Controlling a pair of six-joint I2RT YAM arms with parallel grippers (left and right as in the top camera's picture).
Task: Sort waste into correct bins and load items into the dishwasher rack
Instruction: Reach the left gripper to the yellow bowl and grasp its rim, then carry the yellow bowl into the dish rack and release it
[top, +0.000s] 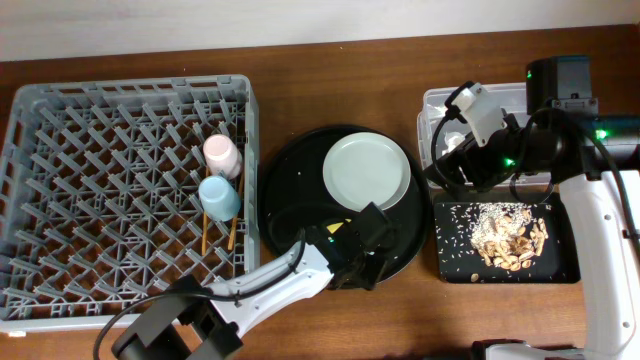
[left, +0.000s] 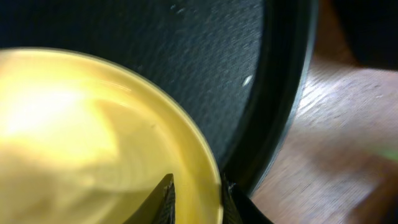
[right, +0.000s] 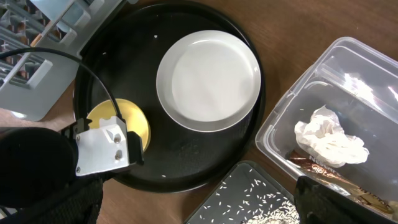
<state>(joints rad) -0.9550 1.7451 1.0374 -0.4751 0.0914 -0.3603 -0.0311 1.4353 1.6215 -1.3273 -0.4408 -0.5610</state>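
1. Fingers of my left gripper (left: 198, 198) stand narrow astride the rim of the yellow bowl (left: 74, 143), one inside and one outside. Whether they pinch it yet I cannot tell.
2. That bowl sits on the round black tray (left: 273, 93), close to its raised edge and near the plate (top: 366, 172).
3. I judge the step to be loading: the tissue (right: 329, 140) and wrapper (right: 311, 165) lie in the clear tub (right: 373, 81), and the scraps (top: 510, 240) in the shallow black tray (top: 560, 265). The pink cup (top: 222, 155), blue cup (top: 219, 196) and chopsticks (top: 205, 235) are in the dishwasher rack (top: 60, 200).
4. Next I need a firm pinch, a lift over the tray's lip, and a free slot between pegs, clear of the cups.
5. My right gripper (right: 193, 208) hangs wide and empty over the bins.
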